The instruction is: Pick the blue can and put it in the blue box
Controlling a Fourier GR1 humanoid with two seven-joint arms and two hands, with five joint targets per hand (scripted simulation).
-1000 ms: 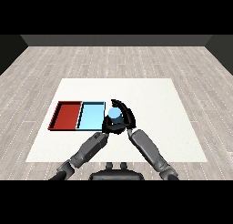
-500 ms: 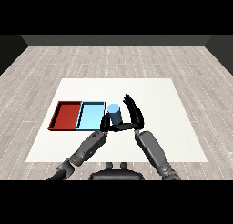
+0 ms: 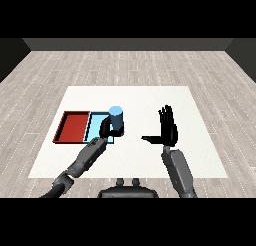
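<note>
Head view: our left hand curls round the blue can, upright at the blue tray's right edge; left of it lies the red tray. Our right hand hovers spread, well apart, over the white surface.

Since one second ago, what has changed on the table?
The right hand let go of the blue can and moved away to the right, fingers straight. The left hand now holds the can at the light blue tray. The red tray stayed in place.
</note>
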